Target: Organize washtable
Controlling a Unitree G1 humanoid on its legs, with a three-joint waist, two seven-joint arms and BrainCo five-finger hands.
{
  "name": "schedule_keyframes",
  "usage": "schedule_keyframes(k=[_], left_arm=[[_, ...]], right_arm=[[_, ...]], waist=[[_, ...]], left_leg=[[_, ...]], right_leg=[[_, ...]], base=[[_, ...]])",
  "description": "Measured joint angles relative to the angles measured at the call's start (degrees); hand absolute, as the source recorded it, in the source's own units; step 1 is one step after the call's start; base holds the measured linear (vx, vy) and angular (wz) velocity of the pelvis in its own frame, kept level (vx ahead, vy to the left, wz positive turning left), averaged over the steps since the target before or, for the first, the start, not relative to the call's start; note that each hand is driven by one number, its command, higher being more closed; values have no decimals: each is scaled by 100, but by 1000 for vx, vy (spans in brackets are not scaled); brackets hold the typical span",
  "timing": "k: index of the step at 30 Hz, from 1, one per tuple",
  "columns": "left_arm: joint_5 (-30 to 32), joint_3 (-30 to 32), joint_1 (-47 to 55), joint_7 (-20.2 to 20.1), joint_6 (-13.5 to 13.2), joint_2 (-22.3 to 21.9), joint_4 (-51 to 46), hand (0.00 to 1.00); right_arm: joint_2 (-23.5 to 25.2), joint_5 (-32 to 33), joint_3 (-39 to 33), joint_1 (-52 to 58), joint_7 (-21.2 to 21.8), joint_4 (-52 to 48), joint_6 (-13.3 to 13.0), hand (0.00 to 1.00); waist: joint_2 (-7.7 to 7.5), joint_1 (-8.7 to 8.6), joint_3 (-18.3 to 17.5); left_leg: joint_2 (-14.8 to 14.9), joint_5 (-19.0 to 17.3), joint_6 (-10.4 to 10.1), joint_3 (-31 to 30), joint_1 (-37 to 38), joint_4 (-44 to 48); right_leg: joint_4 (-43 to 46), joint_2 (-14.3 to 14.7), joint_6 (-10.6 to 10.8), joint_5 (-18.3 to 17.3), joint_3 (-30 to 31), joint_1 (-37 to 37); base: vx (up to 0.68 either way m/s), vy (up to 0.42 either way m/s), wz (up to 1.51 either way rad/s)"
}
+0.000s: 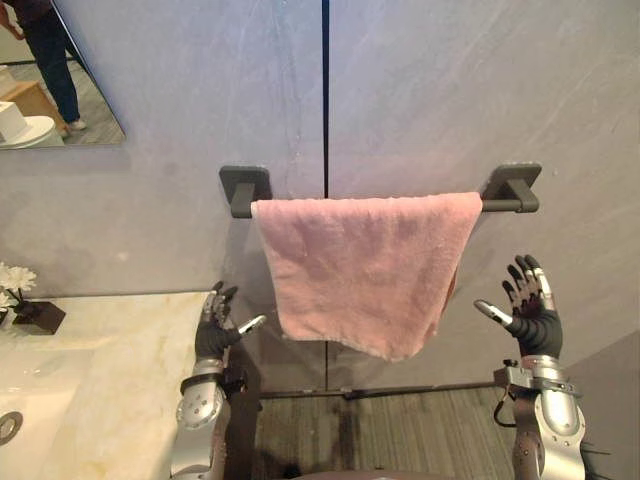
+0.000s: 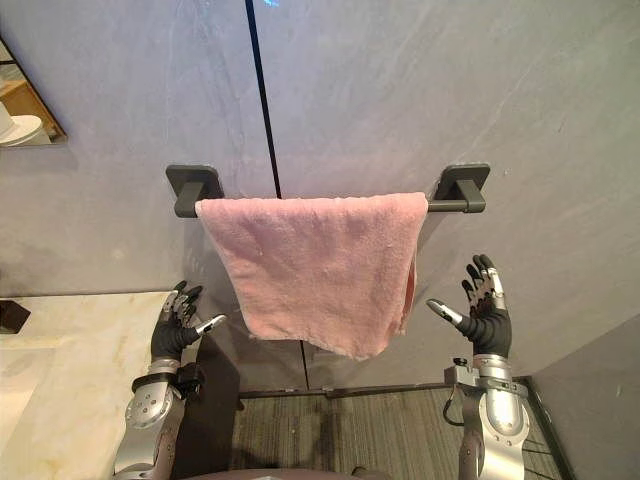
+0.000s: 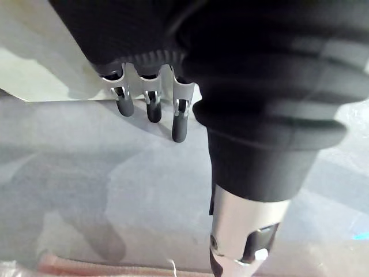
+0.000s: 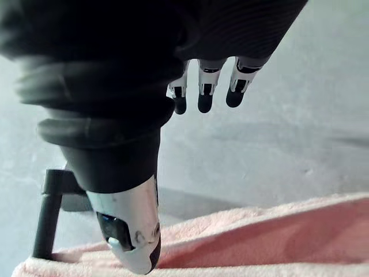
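On bar (image 1: pixel 500 206): pink towel (image 1: pixel 365 265) draped, long axis left-right | left robot hand (image 1: pixel 212 335), right robot hand (image 1: pixel 532 318) spread, empty

mirror (image 1: pixel 50 60) on wall (image 1: pixel 450 90) | white flowers (image 1: pixel 14 278), dark base (image 1: pixel 40 316) | striped floor (image 1: pixel 400 430)
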Motion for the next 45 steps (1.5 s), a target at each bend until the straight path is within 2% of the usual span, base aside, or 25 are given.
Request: schedule_keyframes(k=[4,9,16,20,28,31,34,35,36,37,38,39,40,41,42,43,44,45], left_arm=[[60,-7,115,-19,0,-33,155,0],[120,-65,349,-160,12,11,1248,0],[332,-77,590,-355,24,25,2137,0],[488,-61,652,-363,25,25,2533,0],[612,-21,667,-325,28,4,2718,0],[652,-22,623,-239,25,0,2715,0],[658,-2,334,-100,27,62,2619,0],[658,14,224,-72,35,61,2511,0],[656,15,116,-18,36,56,2440,0],[656,-9,75,1,36,61,2438,0],[653,-32,-4,13,29,65,2421,0],[648,-25,-43,30,21,91,2342,0],[647,-11,-35,42,13,94,2292,0],[646,19,-33,119,13,99,2279,0],[646,19,-25,156,23,63,2280,0],[644,19,-12,162,20,50,2275,0],[644,6,50,179,19,-71,2268,0],[643,-22,74,193,18,-135,2255,0]], right_arm=[[-6,-487,-26,103,-195,421,1,0],[-35,-1117,163,116,-275,1694,78,0],[-111,-1234,541,219,-255,2971,102,0],[-164,-1408,696,296,-244,3612,220,0],[-208,-1641,853,508,-242,3892,276,0],[-233,-1748,999,426,-267,3889,299,0],[-215,-1857,1223,150,-275,3837,307,0],[-184,-1854,1223,40,-280,3828,312,0],[-173,-1851,1259,-19,-281,3820,329,0],[-175,-1850,1297,2,-284,3800,329,0],[-147,-1833,1355,147,-276,3730,327,0],[-91,-1764,1450,253,-270,3617,317,0],[-62,-1725,1456,258,-266,3590,311,0],[-25,-1603,1454,217,-268,3557,293,0],[-36,-1555,1438,124,-280,3560,299,0],[-54,-1542,1438,93,-300,3564,300,0],[-100,-1525,1443,25,-362,3575,298,0],[-114,-1512,1442,19,-392,3575,290,0]], waist=[[-12,-4,11],[-9,16,12],[-8,34,11],[21,41,4],[28,71,10],[-9,168,65],[-97,234,228],[-93,315,318],[-65,349,359],[-68,327,361],[-79,330,343],[-181,342,288],[-213,359,275],[-324,412,226],[-335,485,252],[-316,525,291],[-214,648,356],[-171,667,374]], left_leg=[[0,-2,3,4,10,-23],[-1,0,4,-18,11,-2],[4,0,-2,-88,21,-8],[12,-1,-4,-86,35,-20],[19,-32,-41,-9,75,-31],[55,-51,-36,151,-67,9],[125,-299,-11,251,-852,672],[219,-345,35,199,-1175,998],[325,-344,37,140,-1392,1185],[329,-343,36,51,-1457,1286],[302,-343,34,-170,-1624,1529],[276,-340,32,-324,-1934,1823],[275,-337,28,-345,-2062,1944],[277,-331,19,-379,-2383,2221],[321,-259,-84,-422,-2610,2434],[368,-216,-150,-431,-2619,2420],[510,-101,-308,-470,-2624,2341],[573,-24,-361,-528,-2680,2337]], right_leg=[[13,-2,5,-6,24,-1],[22,-1,5,-9,-18,6],[154,-12,4,-128,-142,14],[201,-13,-8,-158,-150,12],[343,-15,-1,-266,-135,-3],[474,-11,0,-268,-11,-261],[962,-9,16,-299,110,-942],[1117,36,50,-305,197,-1150],[2008,86,66,-619,381,-1504],[2522,62,101,-804,445,-1565],[3357,-52,250,-1082,620,-1532],[3758,-120,399,-1219,959,-1361],[3819,-140,435,-1260,1112,-1284],[3647,-222,495,-1349,1372,-1022],[3076,-108,403,-1700,1569,-678],[2924,-71,308,-1808,1584,-594],[2598,55,151,-2053,1457,-415],[2485,123,82,-2176,1342,-369]], base=[[-8,-4,0],[-6,-4,0],[-12,-18,10],[0,0,0],[-13,-3,-2],[-45,4,-26],[-62,-17,-14],[-78,-24,6],[-47,-10,23],[48,-53,67],[67,-142,106],[58,-147,101],[-60,-271,79],[-167,-319,59],[-223,-383,51],[-263,-318,34],[-236,-249,15],[-338,-330,40]])
